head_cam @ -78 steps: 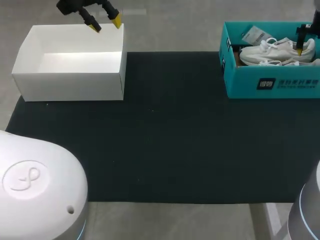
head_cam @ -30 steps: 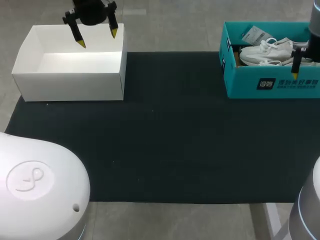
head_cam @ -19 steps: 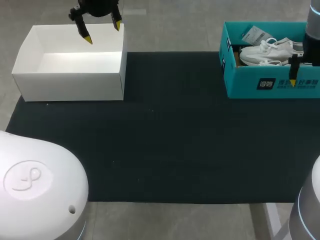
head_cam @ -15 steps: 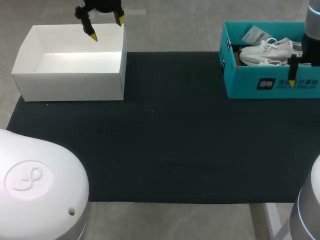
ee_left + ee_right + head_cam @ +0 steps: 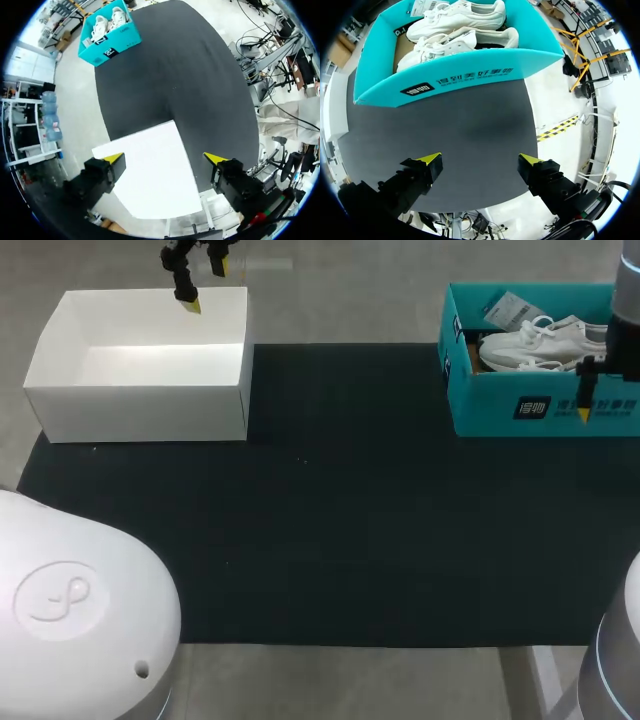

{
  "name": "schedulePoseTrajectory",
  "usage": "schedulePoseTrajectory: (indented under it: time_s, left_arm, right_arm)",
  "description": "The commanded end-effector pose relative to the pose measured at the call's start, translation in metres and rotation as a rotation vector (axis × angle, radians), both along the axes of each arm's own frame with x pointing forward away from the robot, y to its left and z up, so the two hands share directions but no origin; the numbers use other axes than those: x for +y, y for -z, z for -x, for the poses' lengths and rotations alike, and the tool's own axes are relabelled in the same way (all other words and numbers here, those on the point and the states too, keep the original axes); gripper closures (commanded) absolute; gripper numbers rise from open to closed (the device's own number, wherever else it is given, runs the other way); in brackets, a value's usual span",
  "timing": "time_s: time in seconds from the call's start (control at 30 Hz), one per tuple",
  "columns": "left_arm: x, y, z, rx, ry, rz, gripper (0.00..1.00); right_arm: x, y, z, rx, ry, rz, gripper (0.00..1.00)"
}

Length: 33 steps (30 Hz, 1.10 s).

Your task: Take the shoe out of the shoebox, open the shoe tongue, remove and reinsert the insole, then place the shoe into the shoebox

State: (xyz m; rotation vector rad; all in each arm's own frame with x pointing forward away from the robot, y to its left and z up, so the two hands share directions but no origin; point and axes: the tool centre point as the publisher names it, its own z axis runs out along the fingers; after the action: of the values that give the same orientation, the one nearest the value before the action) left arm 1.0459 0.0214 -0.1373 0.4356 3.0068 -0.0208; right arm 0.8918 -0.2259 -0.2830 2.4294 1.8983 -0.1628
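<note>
A pair of white lace-up shoes (image 5: pixel 545 340) lies in the teal shoebox (image 5: pixel 540 405) at the table's far right. In the right wrist view the shoes (image 5: pixel 465 25) lie ahead of my right gripper (image 5: pixel 480 158), which hangs open and empty over the black mat just in front of the shoebox's front wall (image 5: pixel 455 82). In the head view the right gripper (image 5: pixel 588 405) is seen against that wall. My left gripper (image 5: pixel 200 275) is open and empty above the far edge of the white box (image 5: pixel 140 400). Its own view shows the white box (image 5: pixel 155 185) under its fingers and the shoebox (image 5: pixel 111 40) far ahead.
A black mat (image 5: pixel 330 500) covers the table's middle between the two boxes. The open white box stands at the mat's far left corner with nothing inside. A paper tag (image 5: pixel 508 308) lies in the shoebox behind the shoes.
My right gripper has come from above the shoes to the near side of the shoebox's front wall and lower. My left gripper has turned and drifted toward the white box's far edge.
</note>
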Motion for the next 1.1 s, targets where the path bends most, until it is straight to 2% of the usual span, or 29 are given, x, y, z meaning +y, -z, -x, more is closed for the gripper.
schedulePoseTrajectory:
  time_s: [0.03,0.17,0.37,0.47,0.6,0.87,1.1]
  left_arm:
    - [-0.002,-0.001,0.004,-0.023,-1.080,-0.036,0.00]
    - [-0.002,-0.001,0.004,-0.025,-1.197,-0.040,0.00]
    - [-0.002,-0.001,0.004,-0.025,-1.197,-0.040,0.00]
    - [-0.006,-0.001,-0.004,-0.032,-1.512,-0.061,0.00]
    - [0.000,-0.004,-0.008,0.018,-1.645,-0.047,0.00]
    - [0.019,-0.004,0.009,0.092,-1.914,0.003,0.00]
    - [0.034,0.007,0.042,0.077,-2.151,0.030,0.00]
  right_arm:
    - [0.001,0.004,-0.001,-0.002,-0.007,-0.002,0.00]
    - [0.003,0.005,-0.001,-0.004,-0.013,-0.003,0.00]
    - [0.004,0.005,0.004,-0.007,-0.005,-0.006,0.00]
    - [0.003,0.003,0.008,-0.027,0.021,0.020,0.00]
    - [-0.001,0.000,0.011,-0.049,0.067,0.032,0.00]
    - [-0.010,-0.016,0.015,-0.154,0.114,0.011,0.00]
    - [-0.024,-0.018,0.023,-0.194,0.085,-0.012,0.00]
